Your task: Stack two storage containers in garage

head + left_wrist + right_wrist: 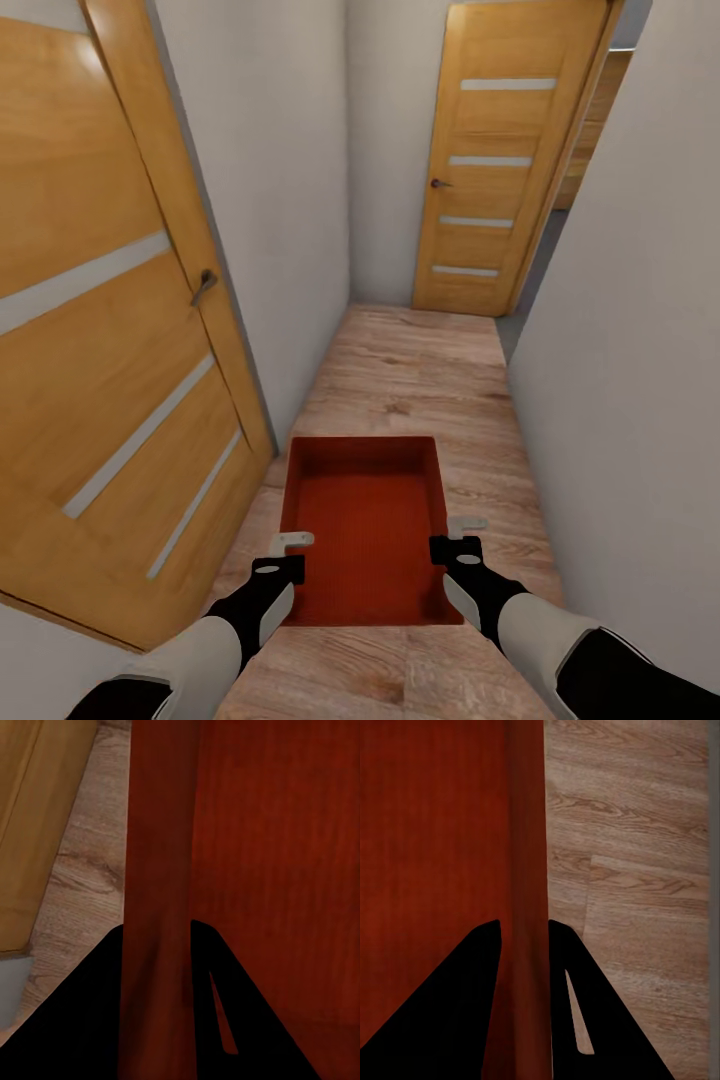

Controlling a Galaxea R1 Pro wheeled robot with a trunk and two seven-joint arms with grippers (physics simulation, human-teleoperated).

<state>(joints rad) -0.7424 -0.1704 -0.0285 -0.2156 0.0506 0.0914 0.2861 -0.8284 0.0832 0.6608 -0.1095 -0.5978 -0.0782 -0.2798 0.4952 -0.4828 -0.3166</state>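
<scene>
One orange-red storage container point(365, 530), open-topped and empty, hangs level in front of me above a light wood-plank floor point(420, 370) in a narrow hallway. My left gripper point(288, 556) is shut on its left side wall, and that wall point(159, 832) runs between the two black fingers point(82, 1020) in the left wrist view. On the opposite wall my right gripper point(455, 536) is shut too, with the thin wall point(525, 832) pinched between its fingers point(457, 1005). The living room and the garage are out of view.
An oak door point(90, 330) with frosted strips stands shut close on my left. Ahead, at the hallway's end, is a second oak door point(500, 160) with four frosted strips, ajar, with a sliver of grey floor point(532, 285) beside it. A white wall point(630, 350) crowds the right.
</scene>
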